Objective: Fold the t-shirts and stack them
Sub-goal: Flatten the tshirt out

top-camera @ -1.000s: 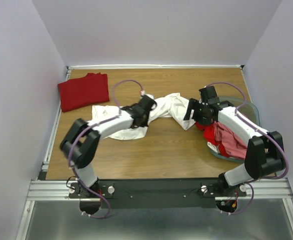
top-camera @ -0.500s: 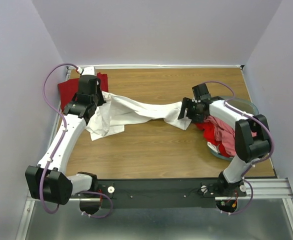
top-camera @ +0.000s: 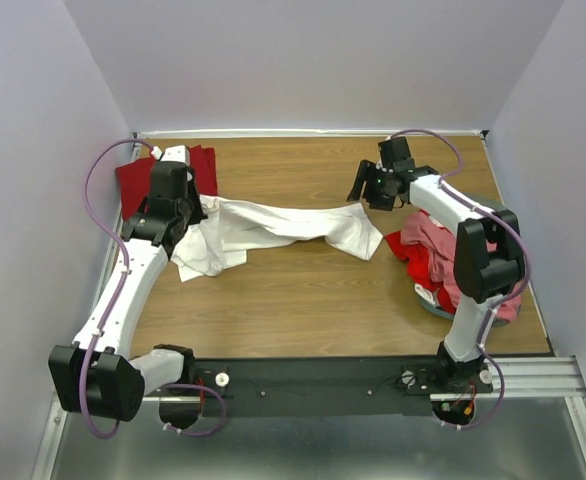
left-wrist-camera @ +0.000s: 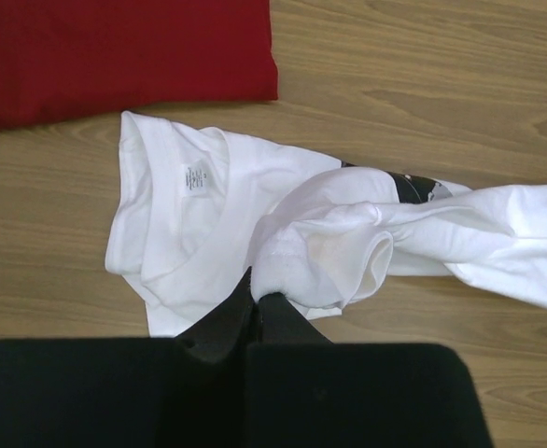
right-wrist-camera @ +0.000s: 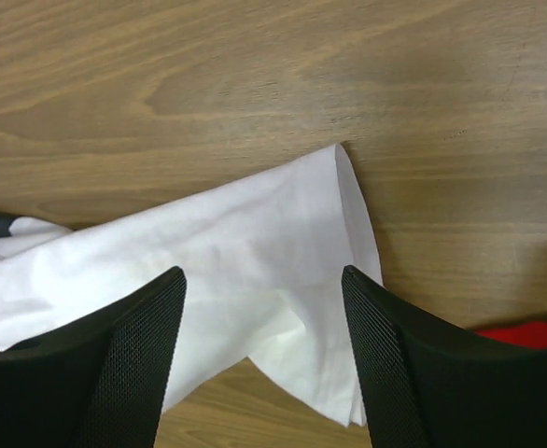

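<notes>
A large white t-shirt (top-camera: 273, 225) lies stretched across the table from left to right. My left gripper (top-camera: 180, 207) is shut on a bunched fold of it (left-wrist-camera: 329, 252) near the collar, fingertips (left-wrist-camera: 275, 308) pressed together on the cloth. My right gripper (top-camera: 369, 186) hovers open behind the shirt's right end. In the right wrist view its jaws stand wide apart (right-wrist-camera: 262, 280) with that loose end (right-wrist-camera: 208, 243) lying flat below them. A folded dark red t-shirt (top-camera: 138, 190) (left-wrist-camera: 115, 56) sits at the back left. Crumpled red and pink t-shirts (top-camera: 438, 255) are piled at the right.
A sliver of the teal bin (top-camera: 431, 307) shows under the red and pink pile. White walls close in the table on three sides. A purple cable loops over each arm. Bare wood (top-camera: 293, 300) lies between the white shirt and the arm bases.
My left arm swung from the middle to the back left, dragging the white shirt out long. My right gripper drew back off the shirt's right end, still open.
</notes>
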### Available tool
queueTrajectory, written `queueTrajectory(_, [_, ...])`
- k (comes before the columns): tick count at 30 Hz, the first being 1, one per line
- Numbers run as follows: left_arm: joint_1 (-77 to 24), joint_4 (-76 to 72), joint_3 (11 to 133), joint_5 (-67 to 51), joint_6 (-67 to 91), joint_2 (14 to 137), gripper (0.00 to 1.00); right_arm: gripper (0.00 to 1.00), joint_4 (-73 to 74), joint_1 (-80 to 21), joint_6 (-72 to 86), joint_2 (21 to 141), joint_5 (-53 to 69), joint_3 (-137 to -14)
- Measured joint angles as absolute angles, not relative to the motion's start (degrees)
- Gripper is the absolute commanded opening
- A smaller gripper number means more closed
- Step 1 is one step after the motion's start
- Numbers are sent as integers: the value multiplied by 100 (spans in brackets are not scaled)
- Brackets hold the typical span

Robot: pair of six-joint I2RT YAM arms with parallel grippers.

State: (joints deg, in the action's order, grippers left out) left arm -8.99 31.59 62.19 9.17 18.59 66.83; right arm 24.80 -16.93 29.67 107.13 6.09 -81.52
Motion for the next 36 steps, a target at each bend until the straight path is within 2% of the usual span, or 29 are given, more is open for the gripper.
queueTrajectory(8, [-899,3227,6211,821,1865,6611,0,64,2495,-1693,3017,11410,607,-8169])
queueTrajectory(20, [-899,3282,6211,819,1868,6604,0,42,2491,-1686,3157,11419,574,-8023])
queueTrajectory(23, [-899,3284,6211,819,1868,6602,0,32,2508,-1686,3170,11301,506,-7894])
queueTrajectory(24, [-899,3284,6211,819,1868,6602,0,24,2510,-1686,3175,11277,486,-7881])
queueTrajectory(25, [-899,3284,6211,819,1865,6602,0,21,2510,-1686,3179,11251,445,-7881])
queueTrajectory(30, [-899,3284,6211,819,1865,6600,0,12,2521,-1651,3151,11194,320,-7902])
queueTrajectory(32, [-899,3284,6211,805,1852,6600,0,12,2561,-1619,3142,11194,285,-7944])
queueTrajectory(36, [-899,3280,6206,685,1776,6532,0,1,2633,-1511,3089,11192,200,-8143])
